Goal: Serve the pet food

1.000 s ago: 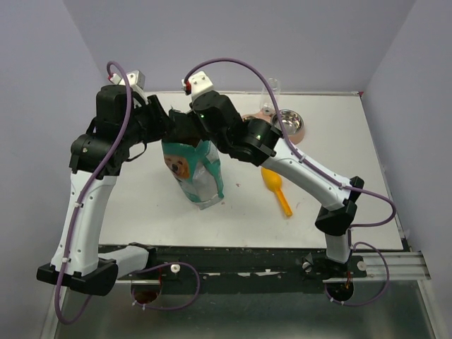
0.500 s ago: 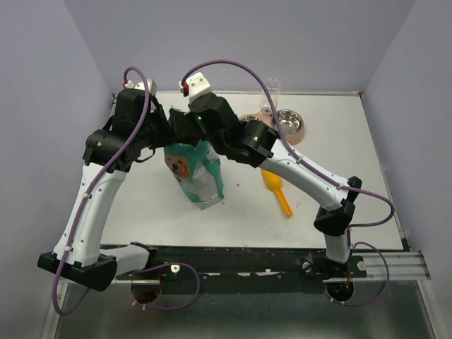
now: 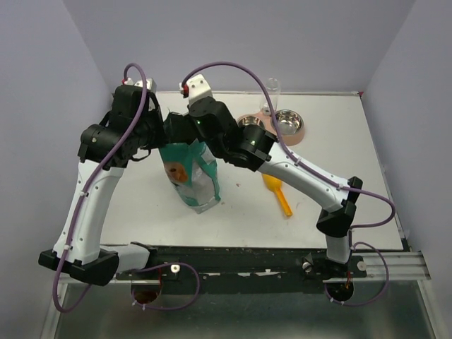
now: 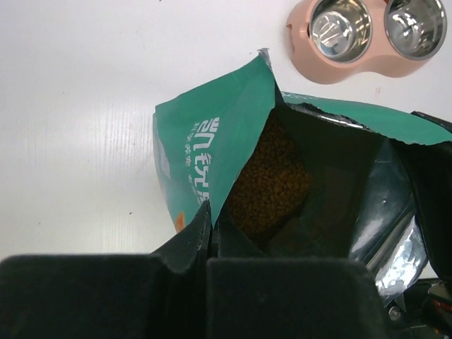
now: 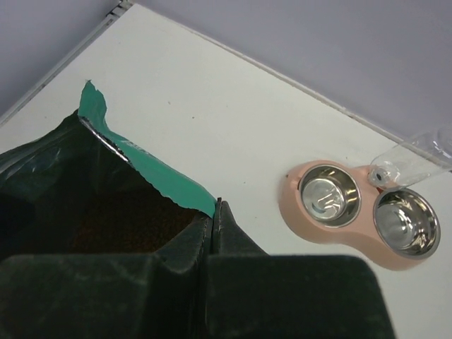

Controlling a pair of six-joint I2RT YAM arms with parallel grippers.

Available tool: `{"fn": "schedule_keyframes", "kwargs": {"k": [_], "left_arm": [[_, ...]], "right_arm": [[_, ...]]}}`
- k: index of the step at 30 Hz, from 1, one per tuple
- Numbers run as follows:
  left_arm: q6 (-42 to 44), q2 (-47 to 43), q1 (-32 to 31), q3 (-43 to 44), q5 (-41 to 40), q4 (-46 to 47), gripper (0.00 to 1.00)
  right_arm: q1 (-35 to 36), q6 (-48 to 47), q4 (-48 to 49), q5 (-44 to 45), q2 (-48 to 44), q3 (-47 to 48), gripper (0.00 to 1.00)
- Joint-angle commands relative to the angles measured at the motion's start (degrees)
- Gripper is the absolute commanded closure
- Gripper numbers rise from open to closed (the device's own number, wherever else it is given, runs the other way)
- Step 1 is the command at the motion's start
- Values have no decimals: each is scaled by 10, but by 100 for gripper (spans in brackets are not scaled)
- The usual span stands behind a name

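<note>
A teal bag (image 3: 194, 173) with a dog picture stands upright mid-table, its top torn open. The pet food (image 4: 272, 176) is a mass of small brown kibble inside the bag, and it shows dimly in the right wrist view (image 5: 134, 222) too. My left gripper (image 4: 210, 212) is shut on the bag's teal rim (image 4: 212, 134) at one side of the mouth. On the opposite edge (image 5: 148, 169), my right gripper (image 5: 215, 208) is also shut. From above, the grippers are apart at either side of the bag top, with the dark mouth showing between them.
A pink double bowl (image 3: 275, 126) with two steel cups stands at the back right, with a clear bottle (image 3: 271, 92) fixed to it. An orange scoop (image 3: 277, 189) lies on the table to the right of the bag. Purple walls enclose the table.
My left gripper came in to the bag's left rim and closed on it. The bag top shifted slightly left. The right gripper kept its grip.
</note>
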Motion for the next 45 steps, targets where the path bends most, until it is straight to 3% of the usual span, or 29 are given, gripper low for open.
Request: {"fn": "schedule_keyframes", "kwargs": {"k": [1,10,15,19,25,29,34,36,38,42,45], "left_arm": [[30,-4,17,124,-19,66,100],[34,34,20,118,112,150,100],[51,99,19,182,132,111,100],[25,60,12,85,175,191,100],[-35,46,-15,31,229,247,100],[-39,33,-30,18,225,273,100],[-30,26,-34,17,211,282,100],[-29,25,-34,18,208,280,100],[-24,24,-35,18,207,284,100],[-10,23,-40,35,170,276,100],[2,23,-44,59,142,262,100]], "right_arm": [[7,41,65,21,-49,-3,99],[7,66,63,-1,-71,-21,99],[7,112,59,0,-110,-75,99],[7,138,56,5,-161,-154,99],[7,166,30,5,-209,-218,99],[7,161,1,-18,-213,-202,77],[7,166,-83,-88,-187,-103,50],[7,166,-86,-117,-202,-97,31],[7,162,-86,-135,-217,-100,21],[7,160,-97,-129,-228,-101,15],[3,182,-130,-71,-203,-78,13]]}}
